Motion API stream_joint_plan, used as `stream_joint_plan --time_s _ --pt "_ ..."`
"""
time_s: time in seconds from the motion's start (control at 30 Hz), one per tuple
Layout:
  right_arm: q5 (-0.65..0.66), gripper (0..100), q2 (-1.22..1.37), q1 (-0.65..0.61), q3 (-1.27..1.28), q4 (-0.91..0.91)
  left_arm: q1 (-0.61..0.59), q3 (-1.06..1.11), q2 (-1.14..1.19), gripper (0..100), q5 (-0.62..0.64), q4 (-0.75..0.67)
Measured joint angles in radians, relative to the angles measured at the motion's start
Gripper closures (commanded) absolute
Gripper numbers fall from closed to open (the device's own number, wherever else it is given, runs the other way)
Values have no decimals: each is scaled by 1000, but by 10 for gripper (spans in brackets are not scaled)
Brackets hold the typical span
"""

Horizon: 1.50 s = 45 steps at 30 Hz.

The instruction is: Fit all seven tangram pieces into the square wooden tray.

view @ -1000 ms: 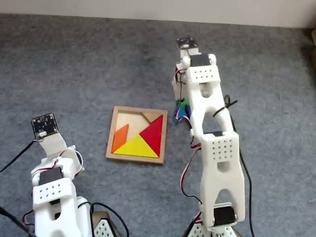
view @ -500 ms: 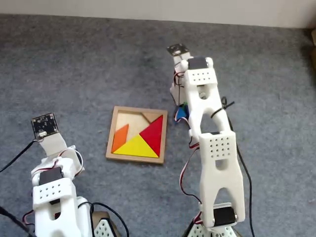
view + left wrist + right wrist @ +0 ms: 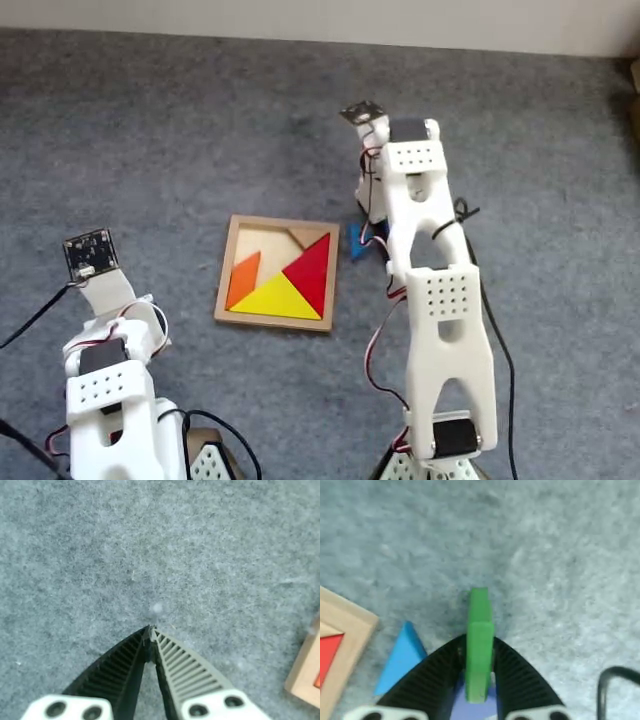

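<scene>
The square wooden tray (image 3: 232,262) lies mid-table on the grey carpet with an orange piece (image 3: 243,278), a yellow triangle (image 3: 276,298) and a red triangle (image 3: 311,270) in it. My right gripper (image 3: 479,652) is shut on a green piece (image 3: 480,630), held on edge above the carpet just right of the tray (image 3: 342,630). A blue triangle (image 3: 400,657) lies on the carpet beside it, the same blue triangle (image 3: 356,240) showing by the tray's right edge. My left gripper (image 3: 150,632) is shut with nothing in it over bare carpet, left of the tray.
The right arm (image 3: 425,250) stretches from the front edge past the tray's right side. The left arm (image 3: 105,370) stays at the front left. A purple piece (image 3: 470,707) shows under the right gripper. Open carpet lies behind and to the left of the tray.
The right arm has shifted slightly and lowered; the green piece that lay by the blue one next to the tray no longer shows there. The left arm has not moved.
</scene>
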Motion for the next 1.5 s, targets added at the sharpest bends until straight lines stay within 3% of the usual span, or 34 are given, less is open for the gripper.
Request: stream_joint_plan --time_s 0.17,0.53,0.73,0.97,1.23,1.5 --pt "2 993 21 -12 -127 86 0 0 0 993 0 0" --pt "-32 993 -14 3 -242 95 0 0 0 993 0 0" --pt "-74 993 -255 -14 -15 95 0 0 0 993 0 0" --pt "-155 993 -485 -206 330 74 0 0 0 993 0 0" --pt "-273 993 -516 -367 635 -183 0 0 0 993 0 0" --pt "-285 970 -516 -448 686 -287 0 0 0 993 0 0"
